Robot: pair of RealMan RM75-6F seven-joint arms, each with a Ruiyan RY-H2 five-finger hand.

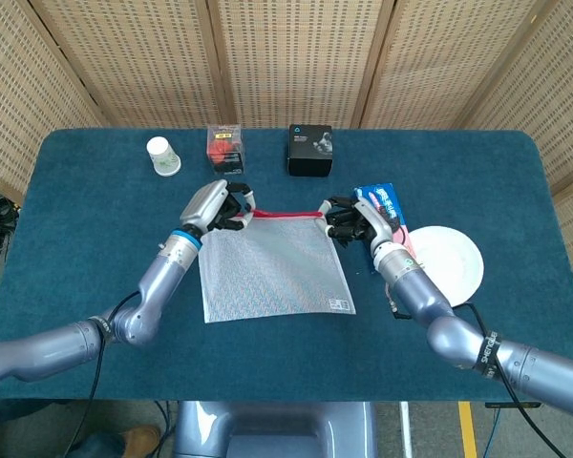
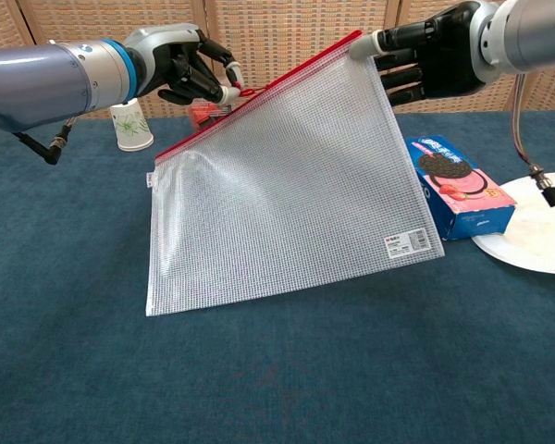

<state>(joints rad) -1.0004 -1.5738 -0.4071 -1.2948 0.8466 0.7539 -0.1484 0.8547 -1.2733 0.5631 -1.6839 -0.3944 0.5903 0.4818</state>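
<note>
A clear mesh zipper pouch (image 1: 272, 267) (image 2: 287, 194) with a red zip edge hangs lifted off the blue table, its bottom edge clear of the cloth. My left hand (image 1: 215, 207) (image 2: 187, 74) pinches the red zipper pull near the pouch's left top. My right hand (image 1: 358, 221) (image 2: 435, 57) pinches the pouch's right top corner and holds it higher. The red zip line runs stretched between the two hands.
An Oreo box (image 1: 387, 218) (image 2: 458, 183) lies beside a white plate (image 1: 451, 265) (image 2: 541, 236) at the right. At the back stand a paper cup (image 1: 162, 156) (image 2: 131, 127), a small red-and-black box (image 1: 226, 150) and a black box (image 1: 309, 150).
</note>
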